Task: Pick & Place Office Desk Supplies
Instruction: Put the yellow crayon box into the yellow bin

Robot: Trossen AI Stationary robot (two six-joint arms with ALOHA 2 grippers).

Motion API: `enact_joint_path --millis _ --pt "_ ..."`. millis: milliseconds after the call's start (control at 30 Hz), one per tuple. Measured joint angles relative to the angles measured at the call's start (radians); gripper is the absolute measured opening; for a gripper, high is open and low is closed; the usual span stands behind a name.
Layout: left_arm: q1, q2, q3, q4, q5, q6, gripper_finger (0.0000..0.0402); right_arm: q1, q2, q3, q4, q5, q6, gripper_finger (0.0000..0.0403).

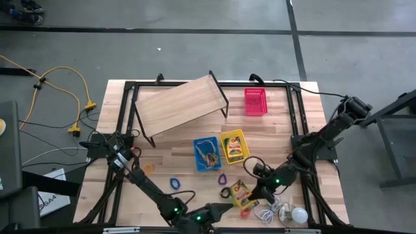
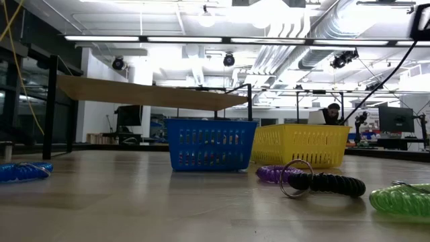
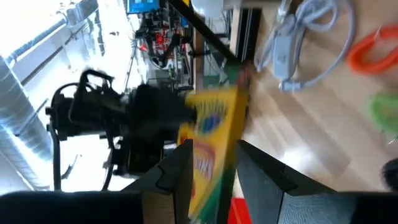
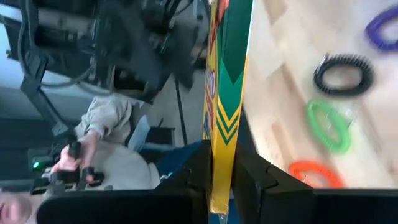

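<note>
Crayon box (image 1: 240,193): small flat cardboard pack, yellow-green print, raised over the bench's near edge between the two grippers.
Right gripper (image 4: 219,168): jaws clenched on the crayon box's thin edge.
Left gripper (image 3: 211,171): dark fingers part open, just short of the crayon box.
Baskets: blue (image 1: 207,153) and yellow (image 1: 234,147) side by side mid-bench, red (image 1: 255,101) at the far edge; slotted plastic.
Loops: coiled black (image 2: 327,183), purple (image 2: 274,174), green (image 2: 399,199), scattered on the bench.
Bench (image 1: 175,156): pale wooden planks.
Room: grey floor, bright ceiling lights, exposed ducts.
</note>
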Motion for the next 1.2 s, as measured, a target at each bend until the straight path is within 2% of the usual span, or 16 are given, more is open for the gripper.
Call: enact_joint_path --millis 200,367,700,1033,1200 --pt "-0.029 0.000 0.000 0.027 -0.017 -0.049 0.0113 -0.137 0.000 0.000 -0.013 -0.002 -0.073 0.0034" --pt "-0.043 0.000 0.000 0.027 -0.064 -0.077 0.0113 -0.290 0.000 0.000 -0.058 -0.057 -0.141 0.0034" --pt "-0.054 0.000 0.000 0.027 -0.143 -0.124 0.0113 -0.529 0.000 0.000 -0.282 -0.141 -0.203 0.0034" --pt "-0.053 0.000 0.000 0.026 -0.158 -0.124 0.0113 -0.667 0.000 0.000 -0.333 -0.244 -0.232 0.0034" --pt "-0.054 0.000 0.000 0.026 -0.178 -0.124 0.0113 -0.702 0.000 0.000 -0.387 -0.252 -0.244 0.0034"
